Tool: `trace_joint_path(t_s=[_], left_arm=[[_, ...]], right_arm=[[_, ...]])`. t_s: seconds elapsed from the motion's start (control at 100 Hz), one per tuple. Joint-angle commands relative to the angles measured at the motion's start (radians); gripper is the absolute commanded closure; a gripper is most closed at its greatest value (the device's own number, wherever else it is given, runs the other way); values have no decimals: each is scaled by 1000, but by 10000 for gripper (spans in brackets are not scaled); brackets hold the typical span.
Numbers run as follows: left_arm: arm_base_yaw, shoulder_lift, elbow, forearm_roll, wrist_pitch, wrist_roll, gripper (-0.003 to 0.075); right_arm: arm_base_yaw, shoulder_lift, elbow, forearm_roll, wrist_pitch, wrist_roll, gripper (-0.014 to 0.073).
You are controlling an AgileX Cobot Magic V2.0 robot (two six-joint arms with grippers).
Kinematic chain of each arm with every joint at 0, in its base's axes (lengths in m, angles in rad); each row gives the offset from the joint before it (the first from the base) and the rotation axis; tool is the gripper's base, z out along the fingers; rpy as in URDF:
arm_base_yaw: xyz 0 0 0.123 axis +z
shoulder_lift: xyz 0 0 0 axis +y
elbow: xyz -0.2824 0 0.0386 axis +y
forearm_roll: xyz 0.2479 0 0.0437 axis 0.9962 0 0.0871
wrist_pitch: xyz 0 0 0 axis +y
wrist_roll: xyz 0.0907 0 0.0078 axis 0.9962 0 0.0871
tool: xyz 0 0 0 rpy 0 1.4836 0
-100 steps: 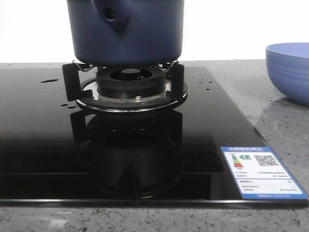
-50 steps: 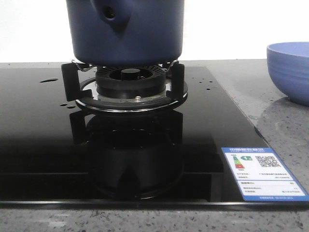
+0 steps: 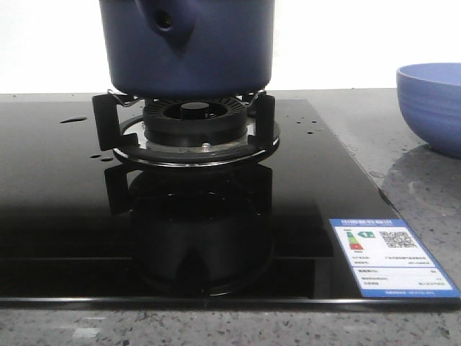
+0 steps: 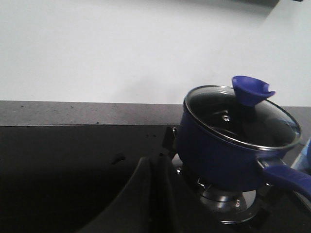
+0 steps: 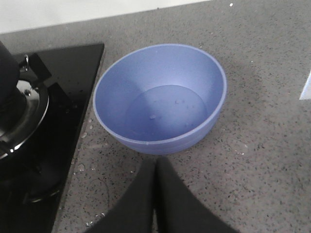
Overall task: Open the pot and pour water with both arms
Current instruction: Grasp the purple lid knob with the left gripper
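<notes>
The dark navy-blue pot stands on the burner's black supports, its hollow stub with the round hole facing me. In the left wrist view the pot carries a glass lid with a blue knob and a blue handle. My left gripper is shut and empty over the black hob, beside the pot and apart from it. My right gripper is shut and empty above the grey counter, just short of the periwinkle bowl. Neither gripper shows in the front view.
The gas burner sits on a black glass hob with water drops and a blue label. The periwinkle bowl stands on the speckled grey counter to the right of the hob. A white wall lies behind.
</notes>
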Motion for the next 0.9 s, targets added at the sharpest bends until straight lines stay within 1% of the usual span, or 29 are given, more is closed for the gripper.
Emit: trace_joint_path(t_s=[0.0,0.04,0.05,0.06,0.11,0.12,0.13,0.16,0.18,0.19,0.24,0.26,0.31,0.36,0.46,0.55,0.65,0.79,0.89], left_arm=[[-45,32,-49,-20,-59,34,730],[-62,39,-54,-22,-63,35,710],[-68,40,-53,-22,-66,35,699],[-70,42,-53,-22,-66,35,693],[-87,52,-54,-35,-79,35,638],[-92,52,-54,-40,-84,35,619],[-94,55,-54,-43,-86,35,609],[-102,63,-54,-51,-93,35,567],[-109,68,-54,-56,-99,35,532],[-113,68,-54,-56,-103,35,508],[-128,80,-54,-65,-114,35,425],[-135,87,-54,-68,-116,35,391],[-150,103,-54,-77,-120,35,324],[-168,122,-54,-90,-123,35,290],[-212,170,-54,-108,-144,38,301],[-264,221,-54,-124,-196,77,322],[-334,287,-57,-139,-285,115,325],[-438,383,-57,-131,-446,138,323],[-499,455,-70,-108,-548,153,295]], right_arm=[[13,37,-55,11,-46,-46,613],[20,39,-60,30,-48,-61,575],[23,42,-62,34,-48,-66,543],[23,41,-62,35,-48,-66,543],[29,41,-66,39,-56,-68,447],[29,41,-66,39,-59,-68,397],[29,41,-66,39,-61,-68,397],[29,41,-66,39,-64,-68,309],[29,41,-66,39,-68,-68,276],[29,41,-66,39,-69,-68,244],[29,41,-66,39,-75,-68,155],[29,41,-66,39,-77,-68,139],[29,41,-66,39,-79,-68,132],[29,41,-66,39,-81,-68,139],[29,41,-66,39,-83,-68,139],[29,41,-66,39,-83,-68,139],[29,41,-66,39,-83,-68,139],[29,41,-66,39,-79,-73,139],[29,41,-66,39,-67,-76,139]])
